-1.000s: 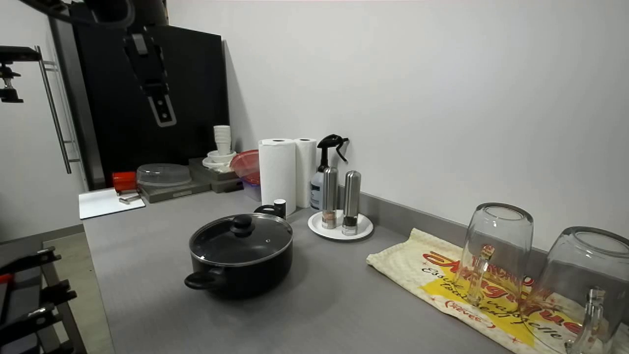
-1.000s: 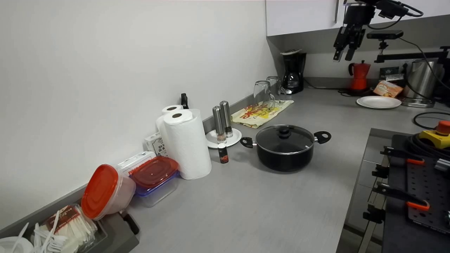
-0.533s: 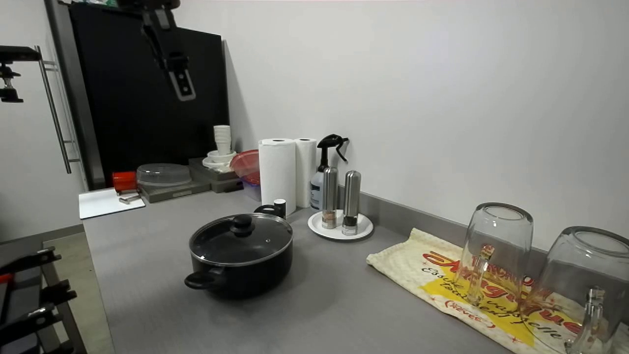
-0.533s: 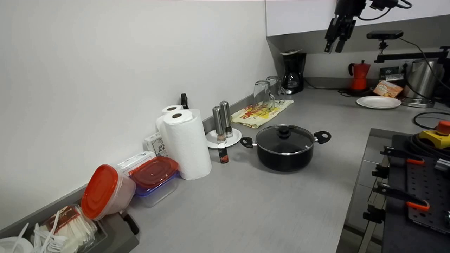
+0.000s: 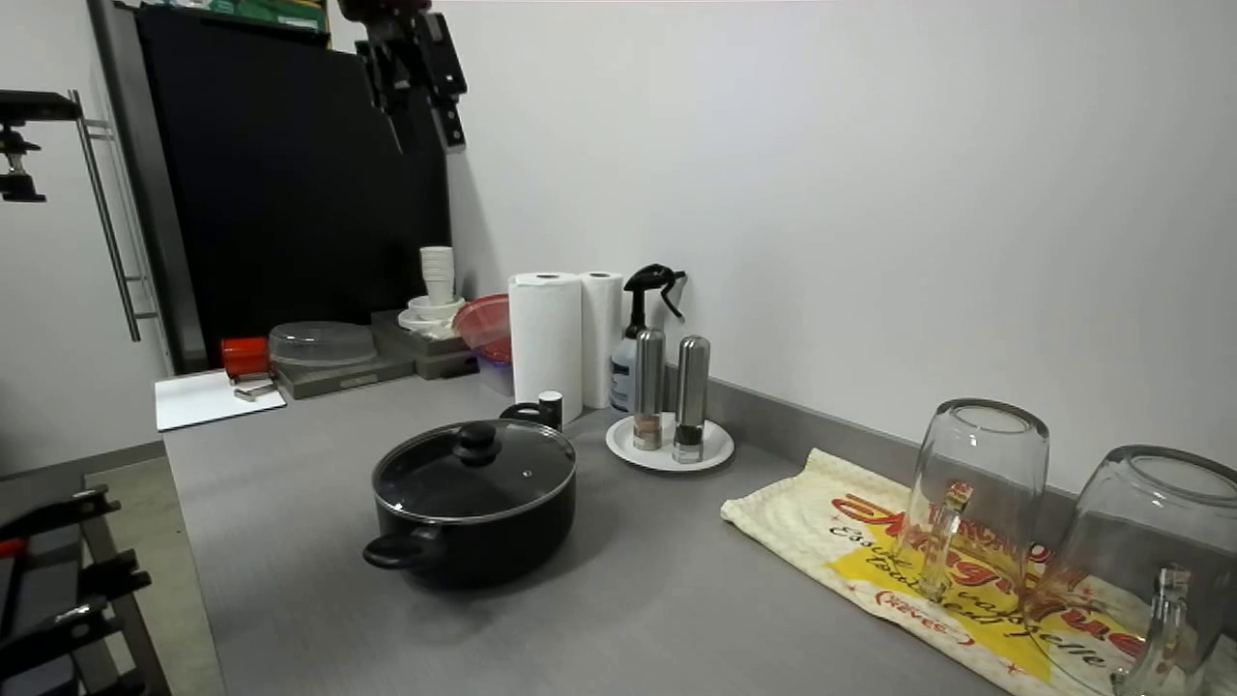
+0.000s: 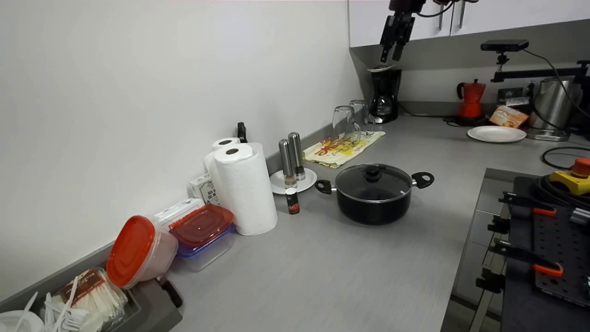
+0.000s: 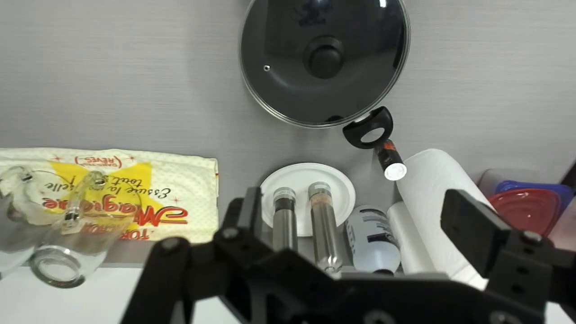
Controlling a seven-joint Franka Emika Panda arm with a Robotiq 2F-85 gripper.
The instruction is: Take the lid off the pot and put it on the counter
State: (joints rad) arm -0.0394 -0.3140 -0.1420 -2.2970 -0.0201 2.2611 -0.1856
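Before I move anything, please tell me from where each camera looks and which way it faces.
An exterior view: above the counter, near the upturned mugs, facing the pot and paper towels; gripper at top.
An exterior view: opposite end, near the red-lidded containers, facing the coffee maker; gripper at top.
Wrist view: carried with the gripper, looking down past its spread fingers at the lid.
Both exterior views share pot, lid and gripper.

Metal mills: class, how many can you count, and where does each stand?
2. Both stand upright on the white plate; in an exterior view, the pinkish-filled mill is left, the dark-filled mill right.
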